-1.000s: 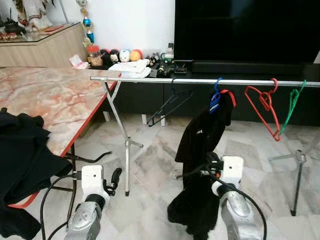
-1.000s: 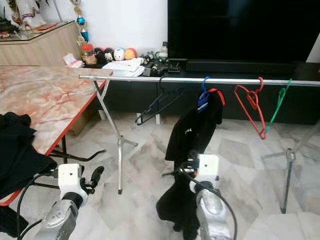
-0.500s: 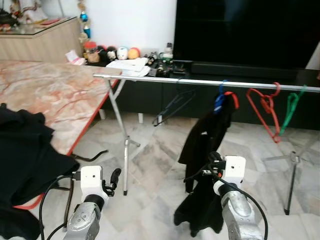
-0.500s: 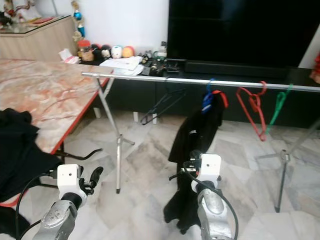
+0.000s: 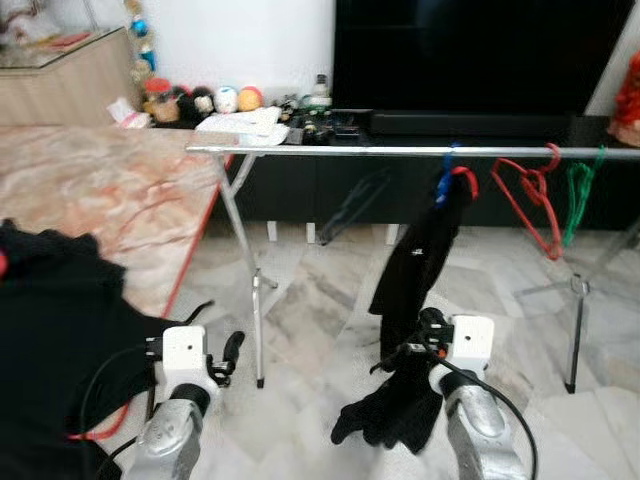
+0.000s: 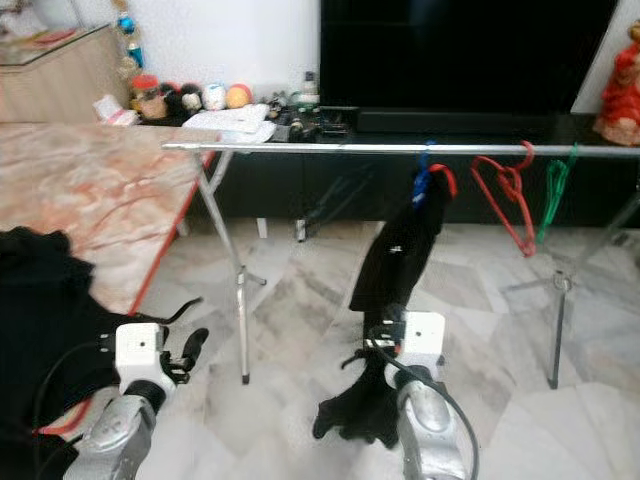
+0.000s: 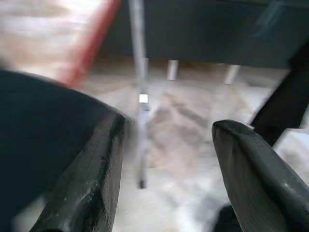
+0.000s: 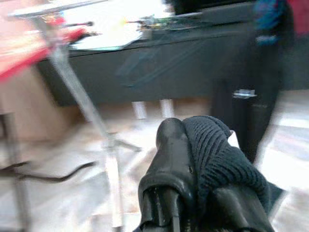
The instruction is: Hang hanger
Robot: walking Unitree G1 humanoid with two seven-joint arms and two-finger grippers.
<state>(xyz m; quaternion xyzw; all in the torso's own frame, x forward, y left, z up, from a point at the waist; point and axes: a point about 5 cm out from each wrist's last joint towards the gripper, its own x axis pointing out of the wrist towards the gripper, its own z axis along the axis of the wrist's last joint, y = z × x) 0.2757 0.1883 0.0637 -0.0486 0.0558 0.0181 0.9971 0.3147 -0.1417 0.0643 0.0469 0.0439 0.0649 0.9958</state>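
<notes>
The hanger [image 5: 455,180] is already hooked over the metal rail [image 5: 400,151], roughly mid-span, with a black garment [image 5: 418,262] draped from it. What can be seen of the hanger is just a blue hook and a bit of blue shoulder poking out above the cloth; the rest is hidden by the fabric. The garment hangs long and bunches into a dark heap near the floor, right in front of the right arm.

Going by that, the hanging step looks pretty much done, and what's left is judged to be letting go and backing the arm off. In the right wrist view the right gripper [image 8: 193,159] is seen closed down on a fold of dark knit cloth, so the garment is gripped at its lower end. The next move would call for the fingers to be opened cleanly so the cloth isn't dragged, since a pull could tip the hanger off the rail.

The left gripper [image 7: 166,159] is held low with its fingers spread apart and nothing between them; blurred floor and a rack leg are seen past it.

Further along the rail a red hanger [image 5: 530,200] and a green hanger [image 5: 578,195] are hung bare, and a black hanger [image 5: 350,205] is hung closer to the left end. A marble-look table [image 5: 90,200] sits off to the left, with another dark cloth pile [image 5: 50,330] on its near edge.
</notes>
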